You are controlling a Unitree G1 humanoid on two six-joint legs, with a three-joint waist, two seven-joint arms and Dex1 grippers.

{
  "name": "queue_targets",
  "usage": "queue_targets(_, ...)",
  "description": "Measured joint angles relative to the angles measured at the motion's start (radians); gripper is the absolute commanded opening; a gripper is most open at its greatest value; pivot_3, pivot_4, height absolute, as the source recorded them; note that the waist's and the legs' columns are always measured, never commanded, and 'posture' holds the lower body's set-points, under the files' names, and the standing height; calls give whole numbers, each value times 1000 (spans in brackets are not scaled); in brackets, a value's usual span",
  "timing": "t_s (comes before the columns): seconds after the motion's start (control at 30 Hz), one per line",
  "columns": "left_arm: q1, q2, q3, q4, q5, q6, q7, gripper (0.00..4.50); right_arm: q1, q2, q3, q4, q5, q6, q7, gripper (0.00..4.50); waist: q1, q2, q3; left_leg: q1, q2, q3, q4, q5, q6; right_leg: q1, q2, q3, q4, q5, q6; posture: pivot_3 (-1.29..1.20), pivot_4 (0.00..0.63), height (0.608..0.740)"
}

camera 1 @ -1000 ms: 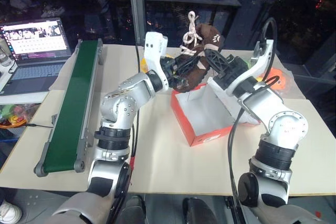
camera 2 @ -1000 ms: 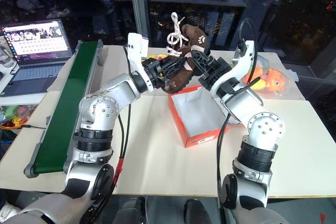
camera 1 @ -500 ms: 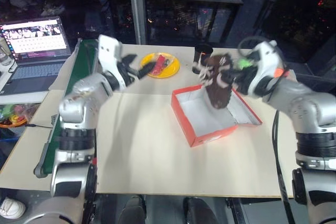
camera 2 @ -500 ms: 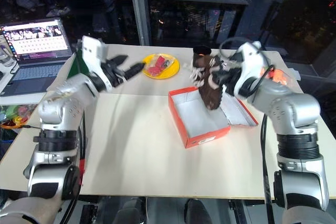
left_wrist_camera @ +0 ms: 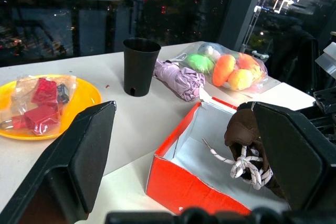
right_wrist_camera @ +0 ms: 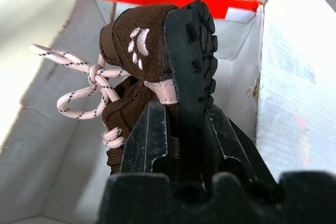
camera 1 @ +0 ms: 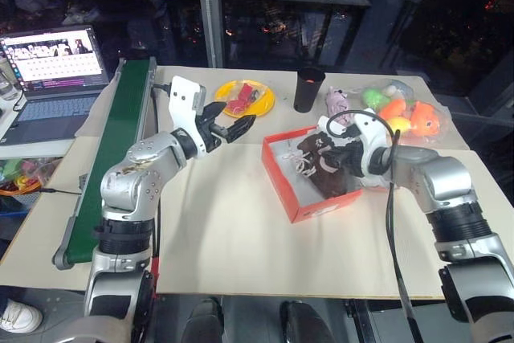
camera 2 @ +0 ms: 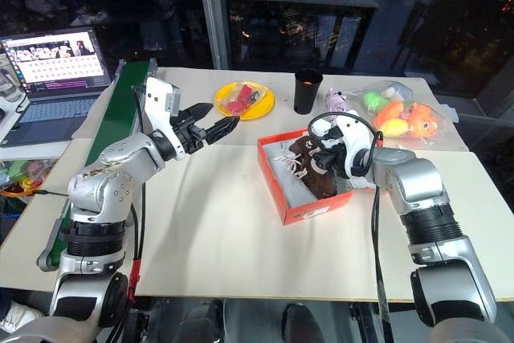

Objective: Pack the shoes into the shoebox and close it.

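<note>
The red-orange shoebox (camera 1: 283, 196) stands open on the table, white inside. The dark brown shoes (camera 1: 320, 168) with cream laces lie tilted inside it; I cannot separate the two. My right gripper (right_wrist_camera: 184, 111) is shut on them, its fingers clamped either side of a black sole (right_wrist_camera: 190, 45), and it reaches into the box from the right (camera 1: 344, 158). My left gripper (camera 1: 234, 126) hovers open and empty over the table, left of the box. In its wrist view the shoes (left_wrist_camera: 247, 140) and box (left_wrist_camera: 173, 174) show between its fingers (left_wrist_camera: 79, 150).
A yellow plate (camera 1: 245, 98) with red pieces, a black cup (camera 1: 309, 88), a pink plush (camera 1: 337, 102) and a bag of colourful toys (camera 1: 401, 112) sit behind the box. A green conveyor (camera 1: 112, 158) and a laptop (camera 1: 52, 62) are at the left.
My left gripper let go of the shoes, opened and drew back to the left. My right gripper carried the shoes down into the box.
</note>
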Motion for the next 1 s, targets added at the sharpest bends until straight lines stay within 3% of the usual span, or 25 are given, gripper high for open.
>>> queue_targets(0.23, 9, -11, 0, -21, -1, 7, 14, 4444, -74, 80, 34, 252, -162, -222, 40, 359, -5, -1, 0, 4, 0, 0, 6, 0, 0, 7, 0, 0, 0, 2, 2, 0, 150, 736)
queue_targets(0.33, 17, -12, 1, -35, -1, 15, 19, 4444, -108, 118, 29, 368, -211, -306, 43, 359, -11, -2, -1, 14, 0, 0, 7, -1, -1, 17, 0, 0, -2, -1, 3, 0, 150, 736)
queue_targets(0.4, 19, -12, 4, -56, -2, 17, 23, 4500, -133, 136, 19, 436, -234, -350, 38, 1322, -16, -2, -1, 15, 0, 0, 7, -5, -8, 18, -1, 0, -2, -2, 0, 0, 150, 736)
queue_targets(0.7, 24, -13, 4, -64, -3, 39, 33, 4500, -174, 179, -12, 571, -311, -443, -16, 4333, -22, -2, -1, 9, 0, 0, 5, 0, 0, 12, -1, 1, -1, 3, 4, 0, 150, 736)
queue_targets(1.0, 37, 12, 1, -62, 21, 36, 34, 4500, -171, 190, -99, 172, -253, -258, -17, 4459, -22, -1, 0, 0, 0, 0, 5, -1, 1, 1, 0, 2, 2, 3, 3, 0, 150, 736)
